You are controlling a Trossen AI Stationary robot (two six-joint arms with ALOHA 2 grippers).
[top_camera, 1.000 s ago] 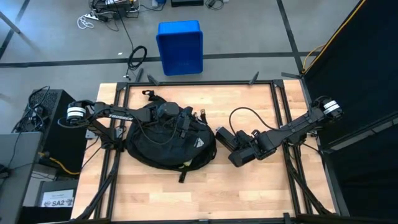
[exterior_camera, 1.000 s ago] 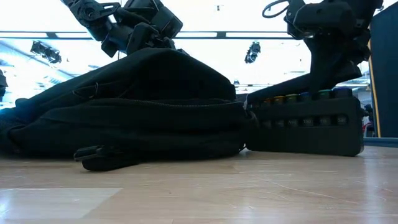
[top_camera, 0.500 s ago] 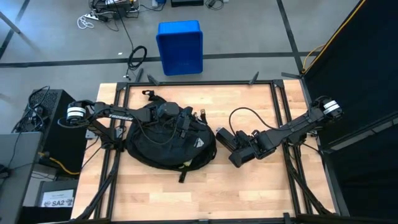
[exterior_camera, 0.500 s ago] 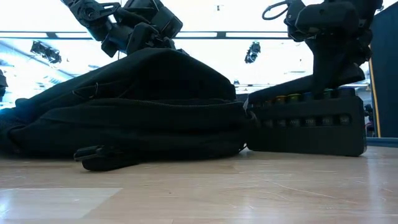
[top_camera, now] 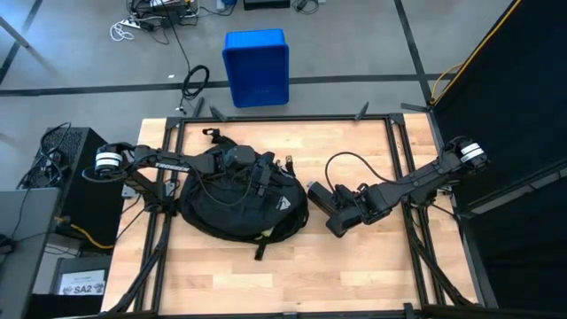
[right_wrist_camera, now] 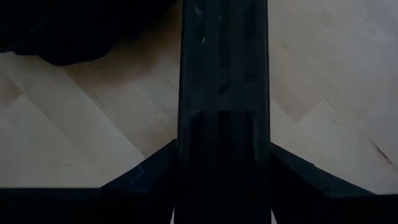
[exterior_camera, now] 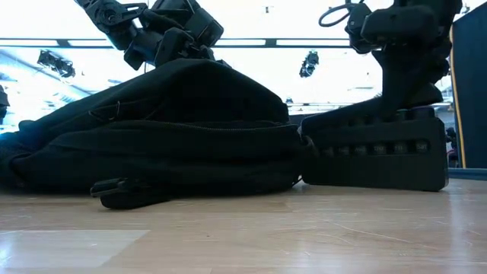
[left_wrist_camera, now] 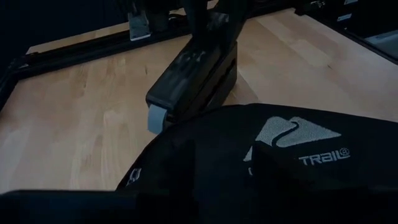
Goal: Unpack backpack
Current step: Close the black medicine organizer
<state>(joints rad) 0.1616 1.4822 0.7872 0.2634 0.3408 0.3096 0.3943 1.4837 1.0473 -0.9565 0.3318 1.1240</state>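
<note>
Low view, nearest the camera: a black strap buckle (exterior_camera: 125, 192) lies on the wooden table (exterior_camera: 243, 236) in front of the backpack (exterior_camera: 152, 129). The backpack is slumped flat on the table, a zip line running across its side.

High view: the backpack (top_camera: 239, 199) sits left of the table's centre, straps trailing toward the far edge and a strap end pointing toward the near edge. Its pale triangular logo (left_wrist_camera: 297, 132) faces up; in the left wrist view the word "TRAIL" with a registered mark reads clearly below it.

Just right of the backpack, touching or nearly touching its side, lies a long black case (top_camera: 330, 208). Its lid is closed in the low view (exterior_camera: 373, 152), with a row of small square recesses along the side. No writing on it can be read.

Right gripper (top_camera: 354, 211) is at the case. In the right wrist view the two fingers (right_wrist_camera: 140, 180) stand on either side of the narrow black body (right_wrist_camera: 224, 74), not pinching it.

Left gripper (top_camera: 261, 177) rests over the top of the backpack. Cannot tell how its fingers stand; they are lost in dark fabric. The left arm carries the white lettering "TROSSEN" (top_camera: 168, 162).

Beyond the table, on the grey floor: a blue bin (top_camera: 256, 66), a coil of black cable (top_camera: 196, 81), and a white label reading "SA2" (top_camera: 82, 287) at the near left.
</note>
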